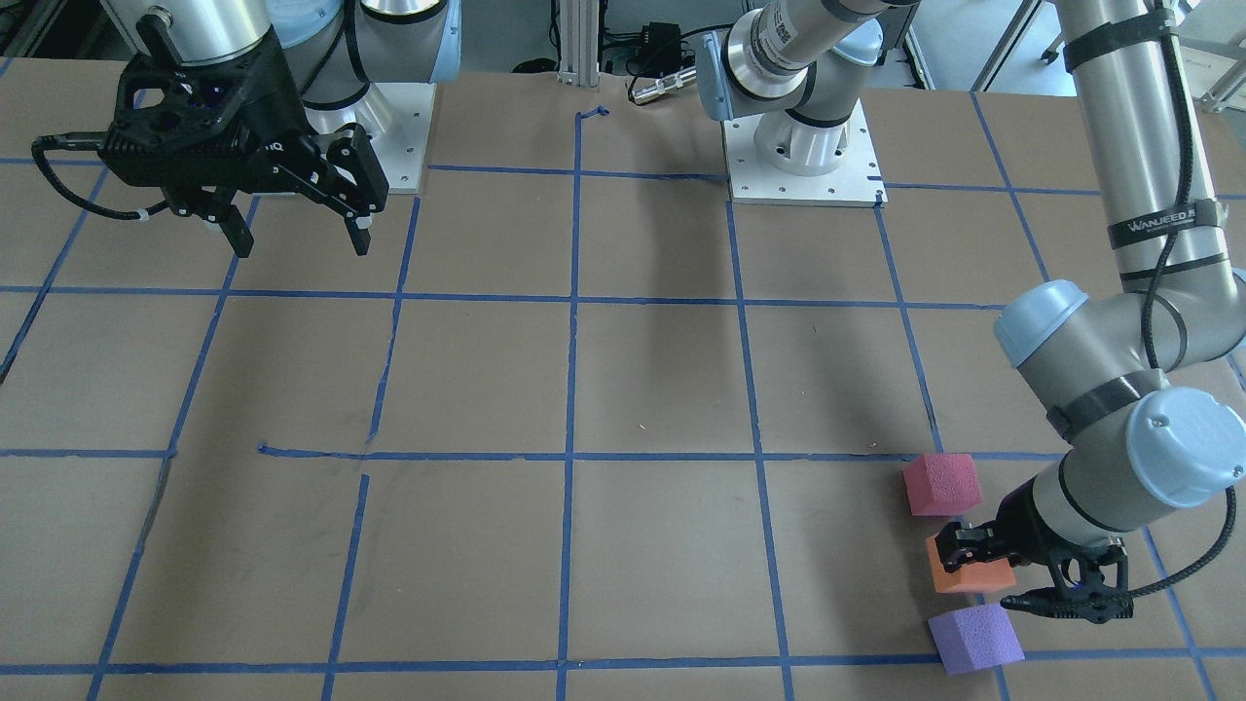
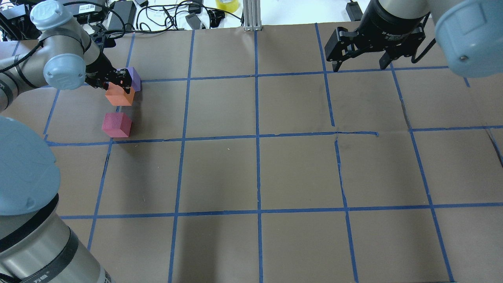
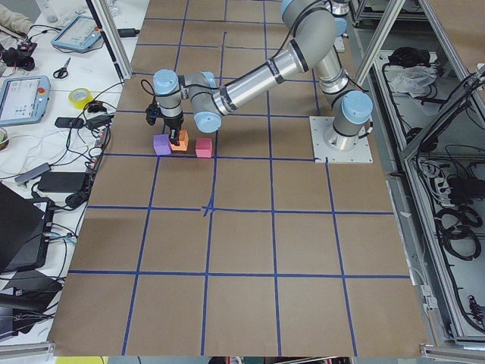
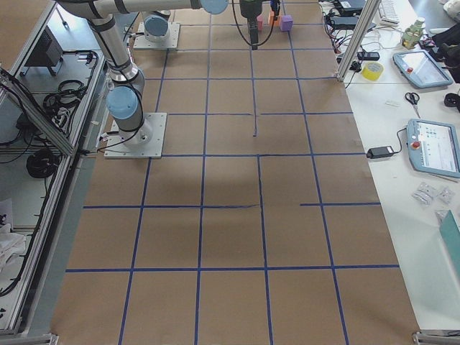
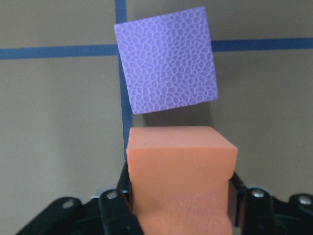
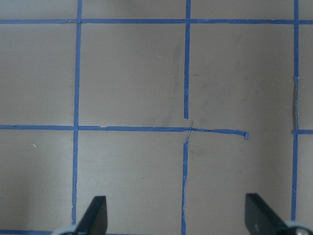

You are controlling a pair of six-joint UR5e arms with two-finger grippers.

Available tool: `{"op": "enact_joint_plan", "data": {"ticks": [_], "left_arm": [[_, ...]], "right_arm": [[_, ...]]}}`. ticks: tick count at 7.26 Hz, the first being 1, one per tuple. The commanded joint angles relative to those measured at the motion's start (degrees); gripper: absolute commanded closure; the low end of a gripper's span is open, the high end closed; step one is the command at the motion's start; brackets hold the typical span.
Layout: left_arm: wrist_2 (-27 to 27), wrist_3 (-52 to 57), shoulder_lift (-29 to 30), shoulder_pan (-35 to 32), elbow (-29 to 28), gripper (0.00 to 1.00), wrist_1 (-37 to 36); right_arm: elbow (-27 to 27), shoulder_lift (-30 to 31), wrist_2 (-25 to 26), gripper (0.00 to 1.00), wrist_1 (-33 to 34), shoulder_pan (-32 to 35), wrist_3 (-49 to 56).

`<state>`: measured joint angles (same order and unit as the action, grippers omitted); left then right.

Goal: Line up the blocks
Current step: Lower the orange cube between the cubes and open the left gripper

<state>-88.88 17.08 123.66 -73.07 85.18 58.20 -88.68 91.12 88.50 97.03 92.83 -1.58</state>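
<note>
While left fingers [image 1: 962, 538] squeeze spongy orange cube [image 5: 178, 171], right fingers [image 6: 93, 215] spread, pebbled purple cube [image 5: 166, 61]

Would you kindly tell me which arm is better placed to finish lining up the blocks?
Left. The left gripper is shut on the orange block, right between the purple block and the pinkish red block; the right gripper hangs open, far from all three.

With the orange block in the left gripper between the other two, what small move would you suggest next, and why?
Probably open the left gripper and release the orange block there. Its fingers pinch it, and it already sits between the purple block and the pinkish red block, roughly in line. Whether it touches the table I cannot tell, so lower gently first.
</note>
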Motion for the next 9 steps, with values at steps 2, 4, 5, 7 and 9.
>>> {"op": "enact_joint_plan", "data": {"ticks": [2,4,5,7,9], "left_arm": [[0.46,-1.7,0.53,0.65,1.74,0.82,-1.94],[1.25,-1.52,0.71,0.74,2.18,0.82,-2.74],[1.26,-1.35,0.71,0.91,2.18,0.82,-2.74],[2.48,-0.21,1.23,1.35,2.53,0.82,-2.74],[2.4,-1.35,1.32,1.27,2.54,0.77,-2.74]], "right_arm": [[0.0,0.02,0.0,0.0,0.0,0.07,0.0],[-0.09,0.02,0.0,0.0,0.0,0.16,0.0],[-0.09,0.02,-0.08,0.0,0.0,0.16,0.0],[-0.09,0.02,-0.08,0.0,0.0,0.16,0.0],[-0.09,0.02,-0.08,0.0,0.0,0.16,0.0]]}}
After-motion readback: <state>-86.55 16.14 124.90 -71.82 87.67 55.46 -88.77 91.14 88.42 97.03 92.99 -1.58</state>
